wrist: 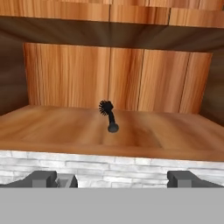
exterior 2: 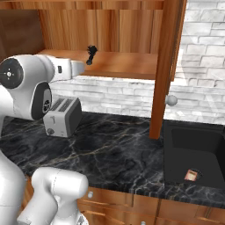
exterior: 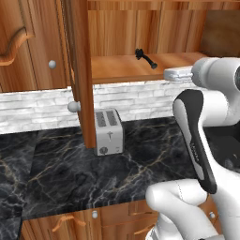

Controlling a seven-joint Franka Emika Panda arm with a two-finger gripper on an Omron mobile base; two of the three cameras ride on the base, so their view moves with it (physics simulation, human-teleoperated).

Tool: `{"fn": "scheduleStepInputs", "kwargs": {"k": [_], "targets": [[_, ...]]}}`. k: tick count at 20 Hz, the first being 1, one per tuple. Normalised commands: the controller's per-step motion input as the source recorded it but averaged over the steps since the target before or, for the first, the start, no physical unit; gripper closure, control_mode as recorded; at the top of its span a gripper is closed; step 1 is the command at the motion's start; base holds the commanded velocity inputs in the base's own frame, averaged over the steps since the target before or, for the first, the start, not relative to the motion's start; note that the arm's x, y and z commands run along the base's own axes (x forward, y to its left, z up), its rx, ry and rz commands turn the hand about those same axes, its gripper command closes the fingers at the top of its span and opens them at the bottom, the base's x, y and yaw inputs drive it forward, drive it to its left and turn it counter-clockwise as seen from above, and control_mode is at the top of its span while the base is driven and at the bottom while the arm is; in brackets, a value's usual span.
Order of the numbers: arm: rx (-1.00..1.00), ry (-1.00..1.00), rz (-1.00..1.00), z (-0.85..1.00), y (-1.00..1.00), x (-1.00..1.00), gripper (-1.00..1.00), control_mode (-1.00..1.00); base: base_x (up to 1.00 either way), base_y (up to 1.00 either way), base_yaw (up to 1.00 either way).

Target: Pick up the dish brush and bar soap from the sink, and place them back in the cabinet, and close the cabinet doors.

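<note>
My jaws stand wide apart, released, nothing between them; in the hand view the two dark fingertips [wrist: 43, 178] sit far apart at the bottom, aimed straight into the cabinet [wrist: 109, 74]; the dish brush [wrist: 108, 115] lies on the cabinet's wooden shelf [wrist: 52, 127], roughly mid-shelf, bristly head toward the back panel, handle end toward me; clear of my jaws, not touching; from the left base view the dish brush [exterior: 145, 57] lies on the shelf [exterior: 117, 68] w/ my forearm end just right of it, at shelf-edge height; from the right base view the brush [exterior 2: 91, 54] sits near the shelf's left part, just past the tip of my white arm; gripper itself is hard to make out in both base views

Bar soap [exterior 2: 191, 175] lies at the bottom of the sink [exterior 2: 176, 145], near a round drain, far right of the right base view, well apart from me; pinkish-red w/ pale edge

Cabinet doors open; one door [exterior: 79, 70] is seen edge-on in the left base view, its round silver knob [exterior: 73, 106] just above the toaster [exterior: 108, 131]; the other door [exterior 2: 165, 66] edge-on in the right base view, knob [exterior 2: 171, 100] toward the sink side

Toaster stands on the black marble tabletop [exterior: 70, 173], against the white brick backsplash [exterior: 37, 110]; lower drawers w/ round knobs along the tabletop's front edge
</note>
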Motion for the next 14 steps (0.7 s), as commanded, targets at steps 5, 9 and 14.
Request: {"fn": "scheduleStepInputs", "kwargs": {"k": [5, 9, 14], "targets": [[0.00, 0.00, 0.00, 0.00, 0.00, -0.36, -1.00, -1.00, 0.00, 0.00, 0.00], [0.00, 0.00, 0.00, 0.00, 0.00, -0.39, -1.00, -1.00, 0.00, 0.00, 0.00], [0.00, 0.00, 0.00, 0.00, 0.00, -0.36, -1.00, -1.00, 0.00, 0.00, 0.00]]}}
